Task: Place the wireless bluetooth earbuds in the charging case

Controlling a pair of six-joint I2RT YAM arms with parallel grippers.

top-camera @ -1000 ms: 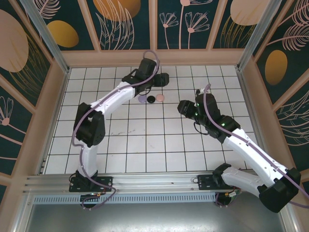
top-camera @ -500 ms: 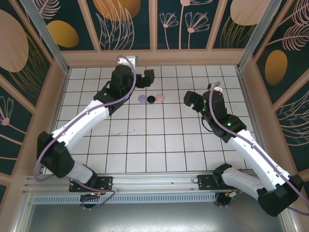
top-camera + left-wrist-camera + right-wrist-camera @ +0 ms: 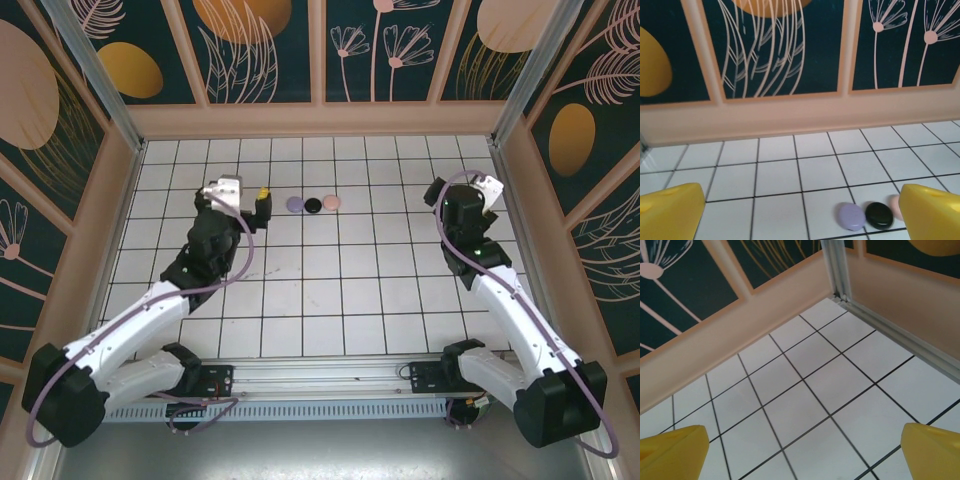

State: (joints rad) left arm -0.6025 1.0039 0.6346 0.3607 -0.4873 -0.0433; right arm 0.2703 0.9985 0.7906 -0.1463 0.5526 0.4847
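Observation:
Three small pebble-shaped charging cases lie shut in a row on the white tiled floor: lilac [image 3: 295,204], black [image 3: 313,205] and pale pink [image 3: 332,202]. The earbuds are out of view. My left gripper [image 3: 262,203] hovers a tile to the left of the lilac case, open and empty. In the left wrist view the lilac case [image 3: 851,216], the black case [image 3: 880,215] and the pink case [image 3: 896,207] lie low right, near the right yellow finger [image 3: 932,210] of my left gripper [image 3: 802,200]. My right gripper [image 3: 452,192] is far right, open, over bare tiles [image 3: 805,440].
Patterned walls with a peach skirting [image 3: 320,118] close the tiled floor on three sides. An aluminium corner post [image 3: 835,270] stands close ahead of the right gripper. Both arm bases sit on the rail [image 3: 320,378] at the near edge.
Both arms have drawn back from the cases, the left one to the left and nearer, the right one out to the right. Both grippers have opened wide.

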